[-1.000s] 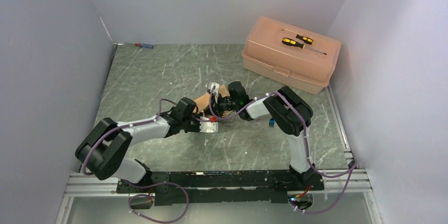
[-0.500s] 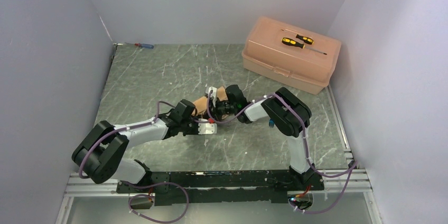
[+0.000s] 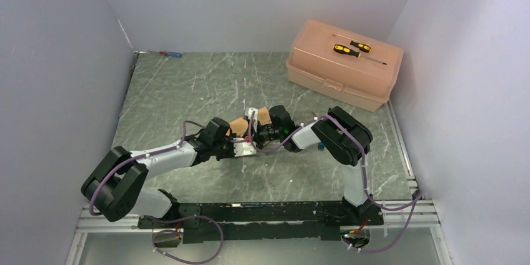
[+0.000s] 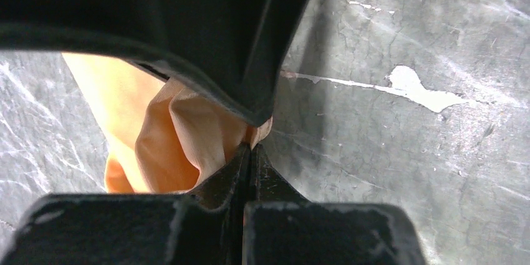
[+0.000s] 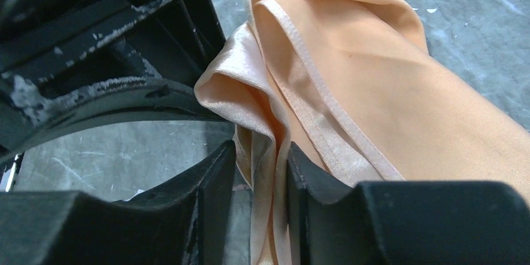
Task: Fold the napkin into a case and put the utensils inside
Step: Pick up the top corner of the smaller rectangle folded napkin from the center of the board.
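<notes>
Peach-orange, soft and slightly shiny, the cloth napkin (image 5: 375, 84) lies bunched in the middle of the grey marbled worktop (image 3: 187, 90), between our two tools. Our left tool (image 4: 251, 151) is closed, pinching an edge of the cloth. Our right tool (image 5: 259, 165) stands parted, with a loose fold between its fingers. We judge the cloth light, limp and slippery, best pinched firmly at the stitched hem.

In the left wrist view, a dark blurred body at 12 o'clock is covering the upper napkin (image 4: 181, 134), and the left end effector (image 4: 251, 152) is hiding the pinched edge. In the right wrist view, the cloth is running off the frame at 3 and 6 o'clock, past the right end effector (image 5: 261, 159). From above, both end effectors are covering most of it. A blue thing (image 3: 320, 147) beside the right arm (image 3: 340, 137) is showing too small to identify.
</notes>
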You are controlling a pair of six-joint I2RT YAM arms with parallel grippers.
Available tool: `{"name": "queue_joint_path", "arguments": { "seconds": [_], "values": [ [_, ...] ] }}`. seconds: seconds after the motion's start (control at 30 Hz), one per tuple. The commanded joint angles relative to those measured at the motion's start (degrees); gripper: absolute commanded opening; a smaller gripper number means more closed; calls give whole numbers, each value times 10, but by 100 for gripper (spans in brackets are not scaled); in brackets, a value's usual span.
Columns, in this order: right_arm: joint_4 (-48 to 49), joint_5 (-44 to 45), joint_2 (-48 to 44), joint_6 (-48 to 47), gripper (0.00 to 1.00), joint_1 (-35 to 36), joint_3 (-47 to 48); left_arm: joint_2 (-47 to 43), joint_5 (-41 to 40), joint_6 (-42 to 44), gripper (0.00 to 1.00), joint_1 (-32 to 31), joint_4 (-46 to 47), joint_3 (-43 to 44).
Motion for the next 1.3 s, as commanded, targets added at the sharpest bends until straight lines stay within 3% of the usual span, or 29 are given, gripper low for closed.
{"name": "queue_joint_path", "arguments": {
  "seconds": [0.0, 0.27, 0.47, 0.57, 0.73, 0.83, 1.1, 1.27],
  "values": [
    [0, -42, -20, -37, 42, 0, 4, -31, -5, -19, 3, -3, -4, -5],
    [-25, -20, -9, -81, 47, 7, 6, -45, -3, -33, 3, -3, -6, -6],
    [-12, 51, 9, -88, 44, 25, 12, -42, -8, -41, 3, -3, 1, -6],
    [10, 72, 19, -73, 36, 28, 10, -44, -20, -45, 9, -2, 5, -7],
    [46, 89, 27, -41, 13, 29, 1, -73, -10, -50, 29, -2, -13, -12],
    [35, 86, 31, -39, 0, 27, 5, -116, 13, -35, 34, -3, -40, -35],
    [26, 55, 36, -19, 0, 16, 18, -194, 19, 39, 43, -3, -58, -86],
    [30, 40, 34, -5, 0, 10, 16, -200, -16, 146, 45, -2, 78, -161]
  ]
}}
